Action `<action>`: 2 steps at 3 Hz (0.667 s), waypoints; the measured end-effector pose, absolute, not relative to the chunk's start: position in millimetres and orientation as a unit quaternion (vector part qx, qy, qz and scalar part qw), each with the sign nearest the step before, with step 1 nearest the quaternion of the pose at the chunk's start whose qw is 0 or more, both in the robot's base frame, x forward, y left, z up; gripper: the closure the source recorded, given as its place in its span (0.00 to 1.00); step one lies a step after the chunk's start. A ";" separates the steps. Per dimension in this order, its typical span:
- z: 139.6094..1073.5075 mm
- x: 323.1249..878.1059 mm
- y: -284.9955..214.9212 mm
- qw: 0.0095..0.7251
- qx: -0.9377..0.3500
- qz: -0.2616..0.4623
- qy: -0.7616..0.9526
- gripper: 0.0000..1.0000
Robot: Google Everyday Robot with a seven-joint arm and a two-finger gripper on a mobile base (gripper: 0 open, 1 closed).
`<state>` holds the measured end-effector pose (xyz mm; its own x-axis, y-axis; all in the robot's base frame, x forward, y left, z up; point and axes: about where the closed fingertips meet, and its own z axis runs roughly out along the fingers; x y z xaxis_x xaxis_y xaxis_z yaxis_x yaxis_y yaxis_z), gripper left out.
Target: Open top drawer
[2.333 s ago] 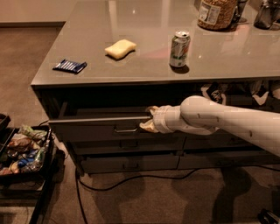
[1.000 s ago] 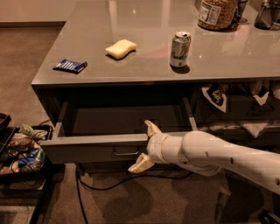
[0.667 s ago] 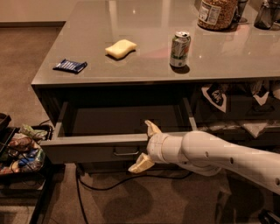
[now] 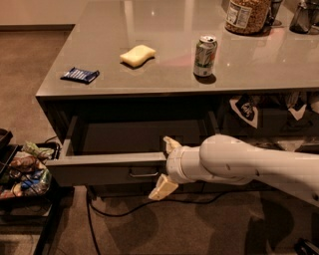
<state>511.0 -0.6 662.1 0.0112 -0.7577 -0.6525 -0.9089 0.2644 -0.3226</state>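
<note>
Gripper (image 4: 159,168) sits just right of the middle of the top drawer's (image 4: 99,169) front panel, on a thick white arm (image 4: 249,164) coming in from the right. Fingers spread wide: upper fingertip (image 4: 169,143) pokes above the panel's top edge, the lower one angles down-left below its bottom edge. Nothing pinched between them. Can't tell if either pad actually touches the panel.

Top drawer is pulled well out from under the grey counter (image 4: 164,30), w/ its dark interior (image 4: 139,137) exposed & looking bare. Metal loop handle (image 4: 143,174) at the panel's lower middle, just left of the gripper, not gripped.

On the counter: blue packet (image 4: 79,74) near the left-front corner, yellow sponge (image 4: 138,55) further back, green soda can (image 4: 205,56) upright to the right of it, lidded jar (image 4: 246,15) at the back right.

Right of the open drawer, other grey fronts w/ black-and-white cloth scraps (image 4: 244,107). Far left on the floor, a black bin (image 4: 50,149) holding snack bags. Black cable (image 4: 114,211) trails over the carpet below the drawer.
</note>
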 end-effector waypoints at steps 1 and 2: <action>684.0 494.3 -21.0 0.336 -0.637 0.055 0.692 0.00; 690.3 504.8 -28.4 0.327 -0.640 0.036 0.694 0.00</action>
<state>504.8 -28.4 690.3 0.0335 -0.8656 -0.4996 -0.9123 0.1777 -0.3690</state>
